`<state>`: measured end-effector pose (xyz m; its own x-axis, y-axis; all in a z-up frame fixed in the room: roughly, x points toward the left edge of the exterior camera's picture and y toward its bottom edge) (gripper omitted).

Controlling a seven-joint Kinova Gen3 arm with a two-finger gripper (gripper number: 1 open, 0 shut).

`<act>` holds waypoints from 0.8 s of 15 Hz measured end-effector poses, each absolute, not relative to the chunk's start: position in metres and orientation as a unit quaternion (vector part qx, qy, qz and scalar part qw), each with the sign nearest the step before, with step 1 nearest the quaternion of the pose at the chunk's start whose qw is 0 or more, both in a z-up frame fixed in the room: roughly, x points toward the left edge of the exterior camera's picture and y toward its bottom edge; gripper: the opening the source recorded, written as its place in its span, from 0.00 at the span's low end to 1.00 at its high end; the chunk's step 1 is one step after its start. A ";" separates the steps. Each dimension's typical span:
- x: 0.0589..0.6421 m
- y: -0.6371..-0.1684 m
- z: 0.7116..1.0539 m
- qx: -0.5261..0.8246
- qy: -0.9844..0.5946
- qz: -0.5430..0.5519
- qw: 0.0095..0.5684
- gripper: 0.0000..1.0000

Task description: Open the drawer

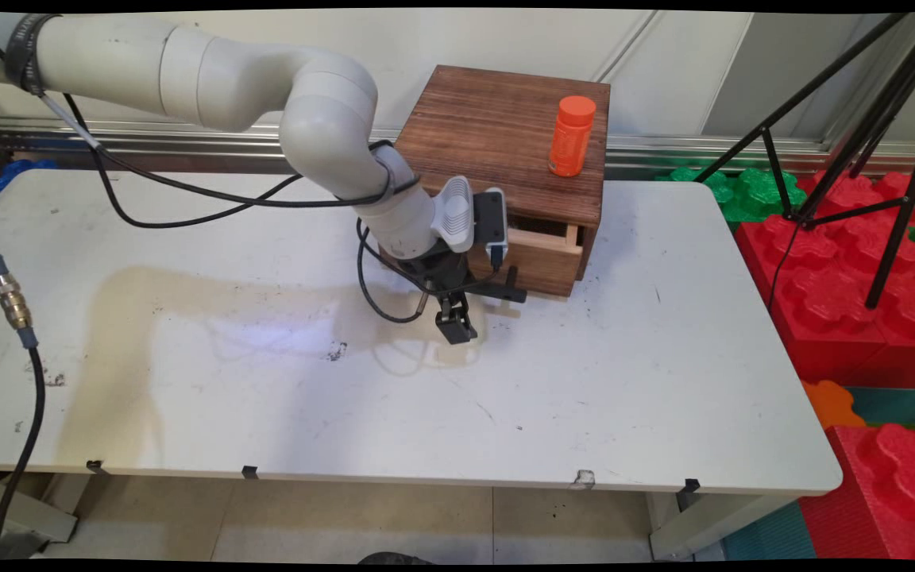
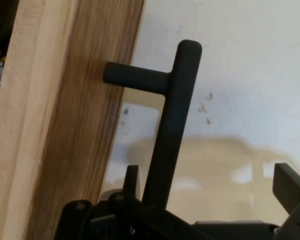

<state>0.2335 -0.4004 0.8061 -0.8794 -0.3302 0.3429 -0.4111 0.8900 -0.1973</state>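
A dark wooden box [image 1: 505, 135] stands at the back of the white table [image 1: 624, 381]. Its light wooden drawer [image 1: 541, 262] is pulled out a little. The drawer front [image 2: 50, 140] carries a black bar handle [image 1: 501, 292]. My gripper [image 1: 461, 311] hangs low in front of the drawer, at the handle's left end. In the hand view the handle [image 2: 172, 125] runs between the fingers of my open gripper [image 2: 210, 181], close to the left finger [image 2: 131, 177] and far from the right finger [image 2: 290, 184]. An orange bottle [image 1: 571, 136] stands upright on the box's top.
Red and green foam blocks [image 1: 847, 270] and black tripod legs [image 1: 894, 191] stand to the right of the table. Black cables [image 1: 187, 199] hang from the arm over the left half of the table.
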 end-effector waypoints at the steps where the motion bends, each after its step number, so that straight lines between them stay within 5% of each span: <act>1: 0.232 -0.397 0.806 0.194 -0.961 0.131 0.151 1.00; 12: 0.218 -0.354 0.810 0.199 -0.963 0.110 0.145 1.00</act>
<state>0.2178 -0.3537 0.8097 -0.8787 -0.3509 0.3236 -0.4148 0.8968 -0.1539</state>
